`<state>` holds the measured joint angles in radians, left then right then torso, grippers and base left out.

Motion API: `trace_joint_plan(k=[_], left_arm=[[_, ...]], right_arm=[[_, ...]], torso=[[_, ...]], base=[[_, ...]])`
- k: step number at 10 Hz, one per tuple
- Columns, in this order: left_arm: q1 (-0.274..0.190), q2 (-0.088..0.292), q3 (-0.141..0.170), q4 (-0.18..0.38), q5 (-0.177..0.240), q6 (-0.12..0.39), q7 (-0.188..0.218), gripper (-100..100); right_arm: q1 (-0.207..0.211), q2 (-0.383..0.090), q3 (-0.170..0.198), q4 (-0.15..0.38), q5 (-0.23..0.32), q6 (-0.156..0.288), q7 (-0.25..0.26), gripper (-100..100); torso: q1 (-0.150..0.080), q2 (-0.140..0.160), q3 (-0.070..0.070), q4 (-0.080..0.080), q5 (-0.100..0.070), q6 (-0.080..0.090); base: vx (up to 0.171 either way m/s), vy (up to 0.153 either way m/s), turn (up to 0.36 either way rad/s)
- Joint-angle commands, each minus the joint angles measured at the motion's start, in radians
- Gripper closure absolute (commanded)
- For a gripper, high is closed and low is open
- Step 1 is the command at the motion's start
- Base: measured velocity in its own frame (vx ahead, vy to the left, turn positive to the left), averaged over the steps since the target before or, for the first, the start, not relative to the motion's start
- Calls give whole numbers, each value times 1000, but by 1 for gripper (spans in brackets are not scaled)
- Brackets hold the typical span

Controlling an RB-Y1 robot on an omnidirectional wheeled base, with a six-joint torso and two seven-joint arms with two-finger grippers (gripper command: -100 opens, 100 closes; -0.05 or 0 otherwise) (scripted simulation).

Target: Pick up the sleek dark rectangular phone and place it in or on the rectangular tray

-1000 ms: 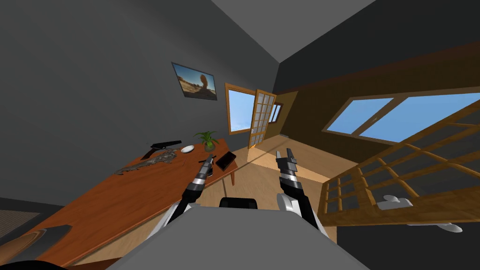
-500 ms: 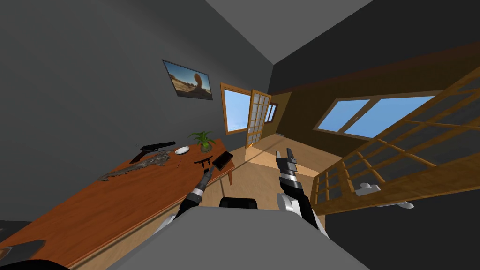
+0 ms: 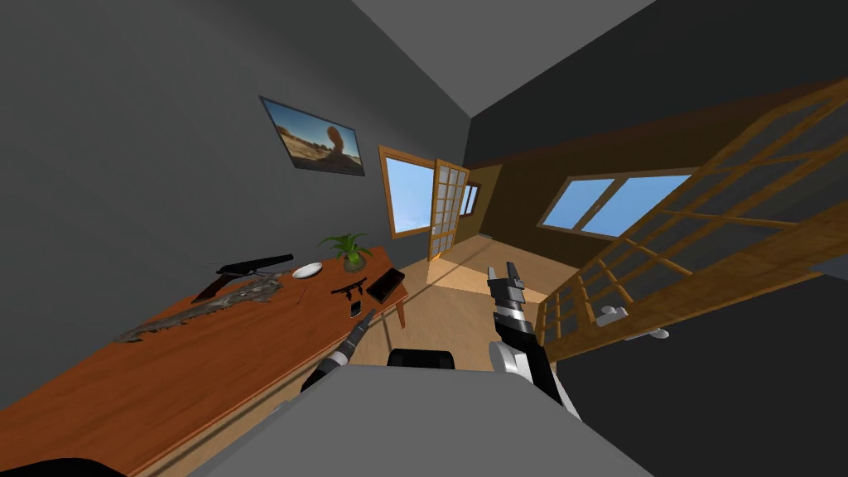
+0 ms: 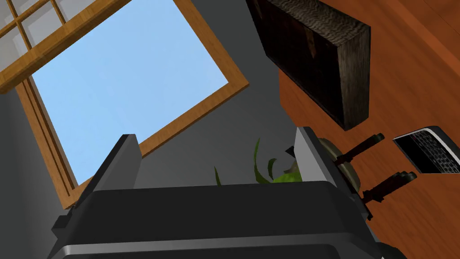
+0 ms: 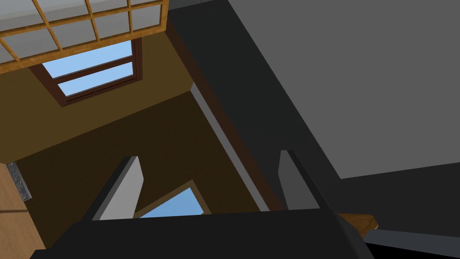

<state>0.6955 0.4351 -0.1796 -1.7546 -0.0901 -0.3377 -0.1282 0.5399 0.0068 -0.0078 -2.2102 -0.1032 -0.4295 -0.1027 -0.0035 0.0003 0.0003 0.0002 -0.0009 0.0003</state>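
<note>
1. Your left hand (image 4: 215,135) was released: its two fingers stood wide apart and gripped nothing.
2. This hand hovered at the front edge of the reddish wooden worktop (image 3: 207,364), near the worktop's far end (in the head view its forearm reached up toward that edge).
3. The phone (image 4: 426,150), dark with a light rim and a small keypad, lay flat on the worktop. It was just beside the left hand, outside the fingers, and no finger touched it.
4. The tray (image 4: 314,58), a dark rectangular box with a wood grain on its walls, stood on the worktop beyond the phone. It was near the phone but apart from it.
5. A small dark object with short rods (image 4: 377,180) lay between the phone and the potted plant (image 3: 348,247).
6. Further along the worktop, well apart from the phone, you had a white bowl (image 3: 307,270), a long black object (image 3: 248,267) and a rough grey-brown piece (image 3: 207,306).
7. Your right hand (image 5: 207,155) was also released, with its fingers apart. It was raised over the wooden floor (image 3: 464,265) to the right of the worktop, well apart from the phone and the tray.
</note>
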Motion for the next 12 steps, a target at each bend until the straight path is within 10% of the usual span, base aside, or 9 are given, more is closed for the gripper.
trace_joint_plan(k=[1,12], left_arm=[[-15,18,-5,50,2,13,1,-100],[-13,192,-55,383,8,95,-4,-100]], right_arm=[[0,0,0,0,0,0,0,0],[0,0,0,0,0,0,0,0]], torso=[[0,0,0,0,0,0],[0,-3,-2,0,0,0]], base=[[3,-50,-50],[24,-46,-119]])
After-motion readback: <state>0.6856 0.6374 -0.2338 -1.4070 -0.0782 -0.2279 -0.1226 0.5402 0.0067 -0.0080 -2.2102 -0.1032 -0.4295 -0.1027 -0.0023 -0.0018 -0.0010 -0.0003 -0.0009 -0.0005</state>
